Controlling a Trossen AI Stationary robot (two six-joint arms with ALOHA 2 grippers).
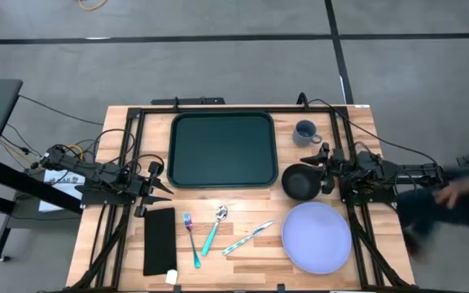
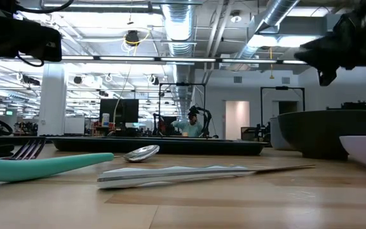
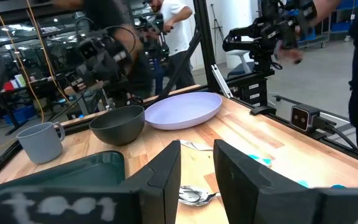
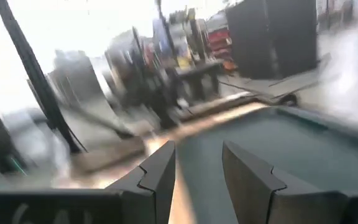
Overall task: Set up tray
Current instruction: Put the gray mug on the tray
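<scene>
The dark green tray [image 1: 222, 150] lies flat at the table's far middle; its bare corner shows in the left wrist view [image 3: 73, 171] and its bed in the right wrist view [image 4: 291, 143]. A black bowl [image 1: 302, 181], grey mug [image 1: 305, 132] and lavender plate [image 1: 317, 236] stand to its right. The black napkin [image 1: 159, 240], fork [image 1: 191, 238], spoon [image 1: 214, 228] and knife [image 1: 248, 238] lie near the front edge. My left gripper [image 1: 163, 181] hovers open left of the tray [image 3: 197, 146]. My right gripper [image 1: 320, 171] hangs open beside the bowl's right rim [image 4: 199, 148].
A blurred arm of a person [image 1: 462, 199] reaches in at the table's right edge. People stand in the room beyond the table [image 3: 173, 25]. Black frame rails [image 1: 129, 155] run along both sides of the table.
</scene>
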